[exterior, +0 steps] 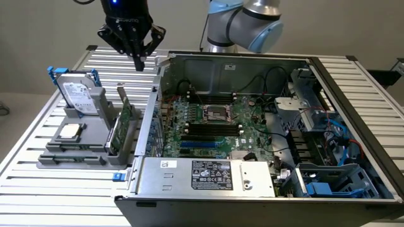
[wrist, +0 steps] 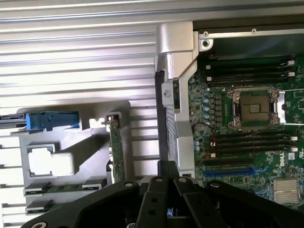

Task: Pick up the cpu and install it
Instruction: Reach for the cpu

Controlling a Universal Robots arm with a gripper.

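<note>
End effector [exterior: 139, 60] clenched, empty, high over surface [exterior: 63, 189] by case [exterior: 240, 71] corner. Cpu [exterior: 71, 131] flat in grey holder [exterior: 69, 161], beside hard drive [exterior: 81, 97]. Your risk: descend clenched, fingers strike cpu; hard drive crowds approach.

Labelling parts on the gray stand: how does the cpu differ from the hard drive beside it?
The cpu is small and square; the hard drive is much larger and rectangular. The cpu lies flat; the hard drive stands upright. The hard drive carries a blue bracket; the cpu has none. Both are silvery, in the gray stand.
</note>
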